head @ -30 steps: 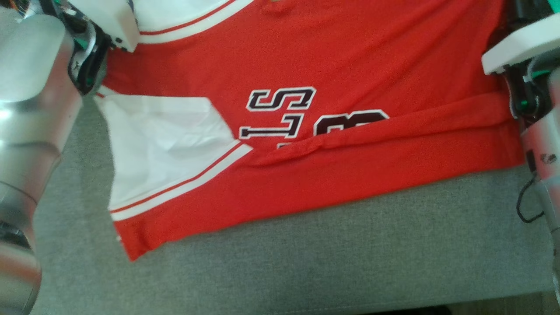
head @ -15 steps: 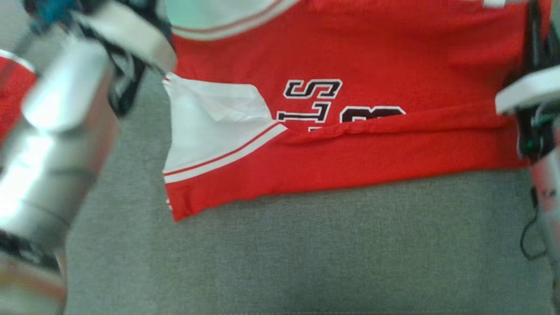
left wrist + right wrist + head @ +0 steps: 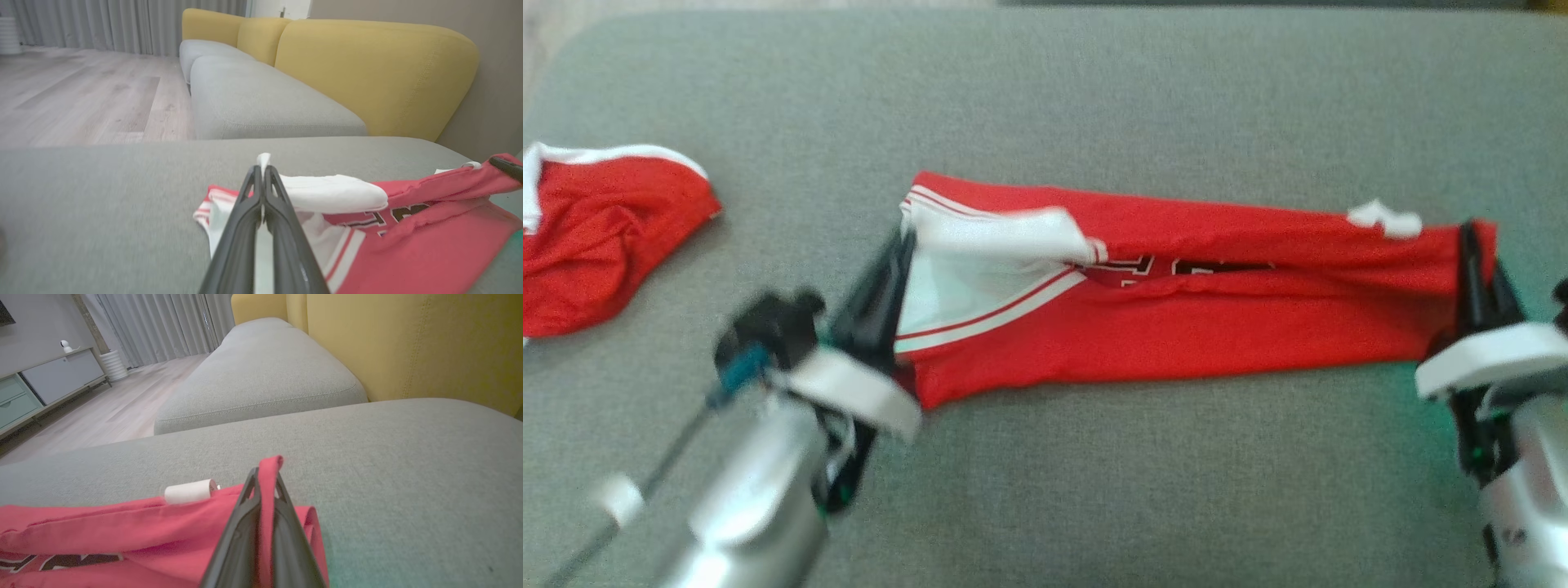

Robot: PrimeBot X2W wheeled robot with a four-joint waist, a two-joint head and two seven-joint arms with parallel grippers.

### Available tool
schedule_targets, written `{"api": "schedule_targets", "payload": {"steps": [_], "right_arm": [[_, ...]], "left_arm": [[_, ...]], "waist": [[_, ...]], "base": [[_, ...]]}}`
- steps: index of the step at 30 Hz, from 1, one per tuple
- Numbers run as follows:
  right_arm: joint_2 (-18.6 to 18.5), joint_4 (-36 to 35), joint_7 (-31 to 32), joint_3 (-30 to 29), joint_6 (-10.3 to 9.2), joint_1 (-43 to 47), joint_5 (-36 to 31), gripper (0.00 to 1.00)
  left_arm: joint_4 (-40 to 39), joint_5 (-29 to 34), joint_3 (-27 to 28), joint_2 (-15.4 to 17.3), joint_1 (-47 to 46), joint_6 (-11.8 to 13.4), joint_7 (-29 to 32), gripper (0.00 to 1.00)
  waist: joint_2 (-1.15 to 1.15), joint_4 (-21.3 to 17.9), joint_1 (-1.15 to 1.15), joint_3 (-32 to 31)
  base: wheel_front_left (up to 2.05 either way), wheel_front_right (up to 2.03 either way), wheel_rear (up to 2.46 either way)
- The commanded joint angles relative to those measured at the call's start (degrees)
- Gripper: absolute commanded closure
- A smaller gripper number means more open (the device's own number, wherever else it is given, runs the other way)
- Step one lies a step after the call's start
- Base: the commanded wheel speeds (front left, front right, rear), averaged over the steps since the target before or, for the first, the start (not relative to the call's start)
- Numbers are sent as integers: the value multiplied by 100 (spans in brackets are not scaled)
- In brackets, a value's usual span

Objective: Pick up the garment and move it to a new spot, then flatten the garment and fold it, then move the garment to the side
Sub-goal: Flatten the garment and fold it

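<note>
Spanning the grey sofa cushion (image 3: 1094, 457), the red-and-white garment (image 3: 1176, 327) lies stretched mid-cushion as a long folded band. A second red garment (image 3: 596, 237) sits crumpled at far left. The left gripper (image 3: 903, 245) pinches the band's white end and the right gripper (image 3: 1470, 237) its red end, fingers pressed together on cloth.

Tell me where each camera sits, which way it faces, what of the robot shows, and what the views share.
Head: above, looking down on the grey cushion and the jersey; both arms show, left gripper and right gripper at the jersey's ends.
Left wrist: low over the cushion, looking along its shut fingers toward the yellow sofa back.
Right wrist: low too, along its fingers, toward curtains.
Shared: the jersey.
</note>
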Motion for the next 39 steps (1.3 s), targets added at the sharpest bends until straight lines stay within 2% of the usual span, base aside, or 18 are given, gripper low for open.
{"api": "schedule_targets", "payload": {"steps": [1, 3, 4, 5, 6, 8, 10, 14, 17, 20, 25, 32, 39], "right_arm": [[-3, -132, -62, 73, 18, 57, 27, 100], [60, -46, -62, 82, 18, 171, 23, 100], [104, 39, -62, 88, 18, 215, 53, 96], [147, 131, -58, 91, 18, 241, 97, 55], [187, 192, -58, 76, 18, 248, 151, 0], [235, 210, -59, 15, 18, 237, 184, 0], [304, 47, -60, -103, 18, 238, 148, 0], [504, -418, -61, -349, 18, 414, -209, 0], [628, -561, -61, -454, 18, 548, -500, 0], [838, -575, -61, -571, 18, 757, -845, 0], [1050, -381, -62, -614, 18, 964, -1066, 0], [1037, -142, -62, -644, 18, 849, -1175, 0], [670, 621, 33, -1055, 18, 241, -1466, 0]], "left_arm": [[-174, 39, 309, 57, 38, 5, -45, 100], [-151, 77, 400, -59, 357, -21, -45, 100], [-127, 100, 451, -113, 480, -32, -45, 89], [-102, 143, 514, -161, 580, -40, -45, 45], [-56, 180, 584, -213, 674, -46, -45, 0], [-24, 306, 804, -323, 820, -36, -45, 0], [-83, 544, 1117, -427, 973, 88, -45, 0], [-274, 1077, 1737, -657, 1379, 299, -45, 0], [-417, 1310, 2037, -791, 1595, 361, -45, 0], [-551, 1642, 2316, -943, 1905, 311, -45, 0], [-716, 1973, 2678, -1153, 2324, 224, -46, 0], [-757, 2135, 2796, -1276, 2594, 74, -46, 0], [-757, 2002, 2571, -1290, 2483, 10, -46, 0]], "waist": [[0, 74, 2, -162], [0, 96, 2, -237], [0, 107, 2, -273], [0, 116, 2, -304], [0, 127, 2, -340], [0, 135, 2, -401], [0, 137, 2, -461], [0, 120, 2, -620], [0, 109, 2, -710], [0, 106, 2, -853], [0, 91, 2, -1036], [0, 95, 2, -1042], [0, 253, 2, -727]], "base": [[0, 0, 0], [0, 0, 0], [0, 0, 0], [0, 0, 0], [0, 0, 0], [0, 0, 0], [0, 0, 0], [0, 0, 0], [0, 0, 0], [0, 0, 0], [0, 0, 0], [0, 0, 0], [0, 0, 0]]}}
